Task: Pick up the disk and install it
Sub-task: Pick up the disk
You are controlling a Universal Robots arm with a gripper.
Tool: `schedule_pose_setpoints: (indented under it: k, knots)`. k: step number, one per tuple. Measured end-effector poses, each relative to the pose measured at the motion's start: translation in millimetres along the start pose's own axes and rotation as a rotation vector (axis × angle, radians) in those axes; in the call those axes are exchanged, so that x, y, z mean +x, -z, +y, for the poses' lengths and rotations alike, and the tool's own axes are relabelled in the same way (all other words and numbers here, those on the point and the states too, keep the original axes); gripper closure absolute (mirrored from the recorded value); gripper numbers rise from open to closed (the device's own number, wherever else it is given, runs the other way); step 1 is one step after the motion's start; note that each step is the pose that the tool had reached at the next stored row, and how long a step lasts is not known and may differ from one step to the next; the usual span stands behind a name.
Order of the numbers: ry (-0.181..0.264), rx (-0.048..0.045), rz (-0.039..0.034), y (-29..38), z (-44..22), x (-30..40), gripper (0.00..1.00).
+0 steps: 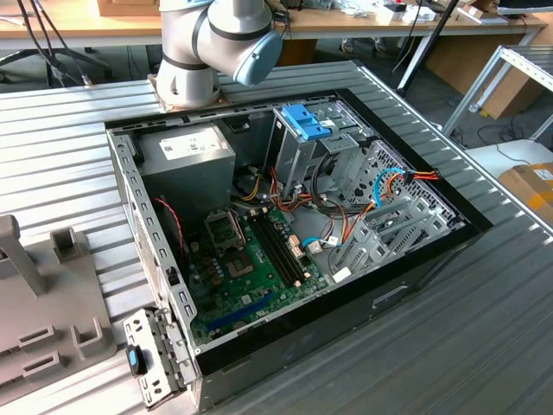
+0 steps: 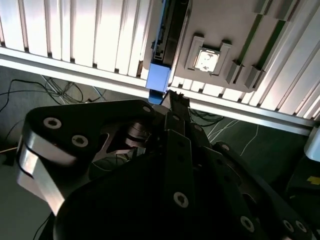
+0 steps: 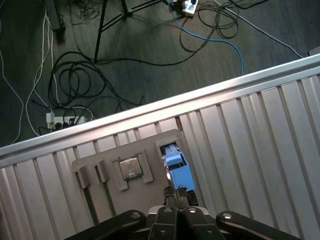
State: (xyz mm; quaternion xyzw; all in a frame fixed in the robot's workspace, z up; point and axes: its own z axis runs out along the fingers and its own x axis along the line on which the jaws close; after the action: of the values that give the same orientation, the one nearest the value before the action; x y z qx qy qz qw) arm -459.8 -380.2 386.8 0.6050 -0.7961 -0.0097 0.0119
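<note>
Hanging over the grey fixture [image 3: 145, 145], the gripper [image 3: 172, 192], clenched shut on nothing, sits just beside the disk [image 3: 176, 162] standing on edge in that fixture, where an off-centre grasp could wedge or tip it.

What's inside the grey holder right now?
The disk stands on edge in one slot of the grey holder, blue rail uppermost; a square chip lies in the recess beside it. The disk's lower part is hidden inside the slot.
</note>
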Motion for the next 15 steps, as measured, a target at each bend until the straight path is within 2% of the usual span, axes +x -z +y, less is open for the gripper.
schedule_pose_setpoints:
  k: [5, 13, 15]
  knots:
    - [0.04, 0.0003, 0.0012, 0.0, 0.0, 0.0, 0.89]
    - [0.131, 0.001, 0.0039, 0.0, 0.0, 0.0, 0.89]
    - [0.132, 0.001, 0.0039, 0.0, 0.0, 0.0, 0.89]
